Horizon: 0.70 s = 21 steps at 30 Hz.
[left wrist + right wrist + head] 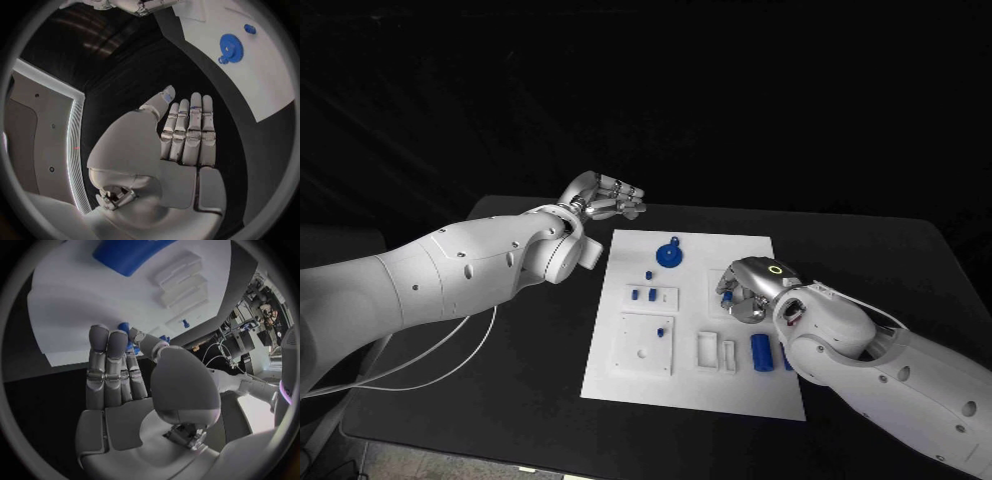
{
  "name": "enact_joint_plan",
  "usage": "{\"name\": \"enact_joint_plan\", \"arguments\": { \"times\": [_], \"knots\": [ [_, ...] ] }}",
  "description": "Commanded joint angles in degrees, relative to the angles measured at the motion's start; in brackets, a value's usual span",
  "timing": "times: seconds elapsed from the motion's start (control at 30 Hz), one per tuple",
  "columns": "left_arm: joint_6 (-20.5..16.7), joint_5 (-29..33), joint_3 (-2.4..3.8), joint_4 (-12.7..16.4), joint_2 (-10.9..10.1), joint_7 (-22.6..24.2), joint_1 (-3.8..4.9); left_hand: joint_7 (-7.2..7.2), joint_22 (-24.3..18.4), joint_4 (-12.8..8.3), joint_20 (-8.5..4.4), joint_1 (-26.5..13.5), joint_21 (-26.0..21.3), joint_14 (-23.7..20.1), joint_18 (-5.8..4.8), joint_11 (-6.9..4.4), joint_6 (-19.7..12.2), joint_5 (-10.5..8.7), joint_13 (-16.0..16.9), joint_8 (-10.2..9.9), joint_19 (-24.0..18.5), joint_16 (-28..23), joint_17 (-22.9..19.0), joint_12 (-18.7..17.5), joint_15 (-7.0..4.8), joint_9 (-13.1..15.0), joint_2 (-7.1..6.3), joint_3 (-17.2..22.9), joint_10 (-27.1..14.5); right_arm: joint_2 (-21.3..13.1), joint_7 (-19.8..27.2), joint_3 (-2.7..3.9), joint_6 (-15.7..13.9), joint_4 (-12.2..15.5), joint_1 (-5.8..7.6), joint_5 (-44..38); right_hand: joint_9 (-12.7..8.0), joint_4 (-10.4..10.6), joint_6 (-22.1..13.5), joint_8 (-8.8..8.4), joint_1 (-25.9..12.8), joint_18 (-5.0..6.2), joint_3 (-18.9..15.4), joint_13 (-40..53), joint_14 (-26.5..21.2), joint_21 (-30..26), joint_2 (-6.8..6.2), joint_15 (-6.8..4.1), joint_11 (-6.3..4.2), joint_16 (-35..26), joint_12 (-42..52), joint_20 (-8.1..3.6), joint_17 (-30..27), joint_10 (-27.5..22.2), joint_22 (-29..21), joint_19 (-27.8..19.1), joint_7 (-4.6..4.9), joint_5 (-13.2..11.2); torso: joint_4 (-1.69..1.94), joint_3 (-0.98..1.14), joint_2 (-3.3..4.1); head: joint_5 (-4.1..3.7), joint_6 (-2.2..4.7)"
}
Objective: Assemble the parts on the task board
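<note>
Closest to the head camera, the robot's right hand [744, 293] hangs over the right half of the flat white rectangular task board [733, 395], palm down. In its wrist view its fingers [107, 365] lie straight and side by side; a small blue piece is caught at the thumb tip there. Just behind this hand, towards its arm, a stubby blue cylindrical part [762, 350] lies on the board beside white slotted holders [717, 351]. Ahead of the hand lies a blue toothed gear part [669, 256], with small blue peg parts [645, 294] off to its left.

Well apart from these, the left hand [603, 197] hovers beyond the board's far left corner over the black table [516, 350], fingers [187, 130] straight, together, holding nothing. The gear [230, 47] sits ahead of its fingertips.

Assessment: the right hand holds a small blue piece, so placing it is the step in hand. Recommended practice: lower the right hand squarely over the spot for the piece, set it down, let go, lift vertically, and keep the left hand off the board unless steadying is needed.
</note>
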Motion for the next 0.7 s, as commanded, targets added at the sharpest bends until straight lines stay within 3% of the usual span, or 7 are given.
{"name": "enact_joint_plan", "arguments": {
  "times": [0.03, 0.3, 0.7],
  "knots": [
    [0.29, 0.21, 0.03, 0.15, 0.03, 0.35, 0.12, 0.04, 0.06, 0.17, -0.13, 0.13, -0.07, -0.24, -0.32, -0.06, 0.10, 0.31, 0.01, 0.06, -0.35, -0.11, 0.02, -0.02, -0.07, 0.08, -0.15, 0.23, -0.46, 0.03, -0.41, -0.02, 0.63, 0.28, -0.01, -1.27, 0.07, -0.19, 1.00, -0.06, -0.18, 0.30, 0.19, 0.07, 0.01, 0.52, 0.59, -0.56, -0.34, 0.33, -0.07, -0.61, 0.11, 1.35, 0.25, 2.27, -0.21, -0.14, 0.04, 0.00, -0.02, 0.00, -0.06],
    [0.45, 0.21, 0.03, 0.11, -0.05, 0.17, 0.12, 0.05, 0.00, 0.27, -0.08, 0.10, -0.09, -0.29, -0.28, -0.01, 0.04, 0.31, 0.01, 0.06, -0.37, -0.09, 0.03, -0.01, -0.04, 0.08, -0.12, 0.25, -0.59, -0.02, -1.10, -0.02, -0.26, 0.67, -0.02, -2.57, 0.33, -1.79, 4.76, 0.05, 1.49, -0.77, 0.07, 0.51, -0.15, 1.99, 3.37, -1.87, -2.09, 0.18, 0.15, -1.90, 0.27, 7.26, 1.31, 2.11, -1.14, -0.10, 0.02, -0.02, -0.01, 0.04, -0.16],
    [0.65, 0.21, 0.03, 0.02, -0.02, 0.02, 0.12, 0.05, -0.09, 0.38, -0.05, 0.09, -0.10, -0.34, -0.25, 0.02, 0.00, 0.28, 0.01, 0.06, -0.36, -0.10, 0.04, -0.01, -0.02, 0.08, -0.11, 0.27, -0.74, -0.09, -1.98, -0.01, -3.42, 1.63, -0.03, -4.83, 0.48, -2.69, 6.52, -0.12, 1.70, -1.78, -0.55, 0.78, 0.13, 3.41, 4.66, -2.44, -2.59, -0.26, 0.06, -2.77, 0.64, 8.99, 2.72, 2.11, -1.62, -0.11, 0.03, -0.06, 0.00, 0.04, -0.27]
  ]
}}
